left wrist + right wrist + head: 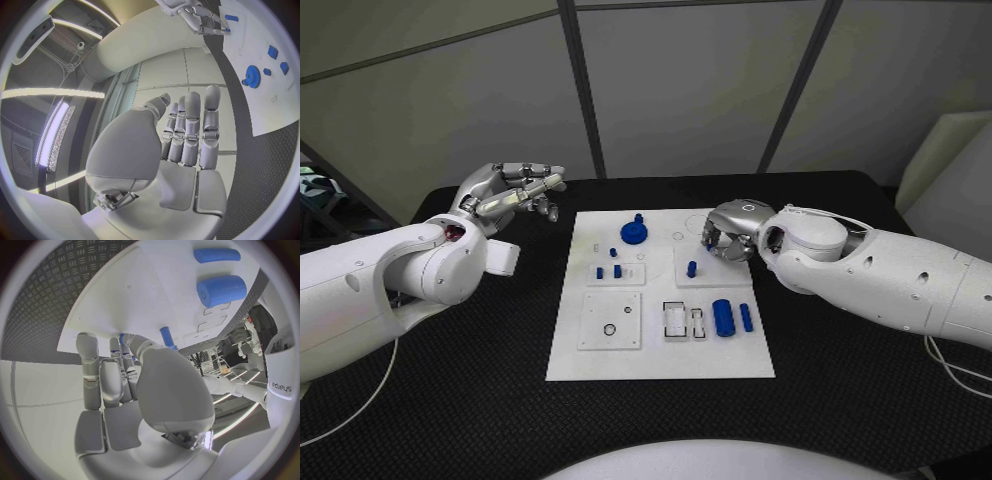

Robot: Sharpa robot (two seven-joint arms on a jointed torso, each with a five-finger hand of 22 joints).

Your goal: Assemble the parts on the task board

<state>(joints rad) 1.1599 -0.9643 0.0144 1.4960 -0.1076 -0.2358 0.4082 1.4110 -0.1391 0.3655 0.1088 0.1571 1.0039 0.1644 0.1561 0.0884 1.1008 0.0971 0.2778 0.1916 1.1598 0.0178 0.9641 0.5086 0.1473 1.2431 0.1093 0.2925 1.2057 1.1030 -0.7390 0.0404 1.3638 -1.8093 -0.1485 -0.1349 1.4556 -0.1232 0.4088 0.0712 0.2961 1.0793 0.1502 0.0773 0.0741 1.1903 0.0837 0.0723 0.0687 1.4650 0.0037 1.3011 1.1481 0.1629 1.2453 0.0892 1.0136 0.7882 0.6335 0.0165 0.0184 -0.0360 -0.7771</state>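
Observation:
The white task board (661, 345) lies mid-table. At its far end stands a blue gear (635, 233) (252, 76), with small blue pegs (607, 270) set in a block below it. Another blue peg (691, 268) (167, 336) stands right of them. A thick blue cylinder (723, 317) (221, 290) and a thin one (746, 317) (216, 254) lie on the board's right side. My right hand (730, 233) (134, 370) hovers over the board's far right, fingers curled down; thumb and finger are slightly open near a small blue part (121, 338), mostly hidden. My left hand (516, 195) (181, 145) is raised left of the board, fingers straight, holding nothing.
The board carries a square plate with a ring hole (610, 320) and narrow slots (685, 320) near its middle. Black tabletop (473, 380) surrounds the board on all sides. Grey wall panels stand behind the table's far edge.

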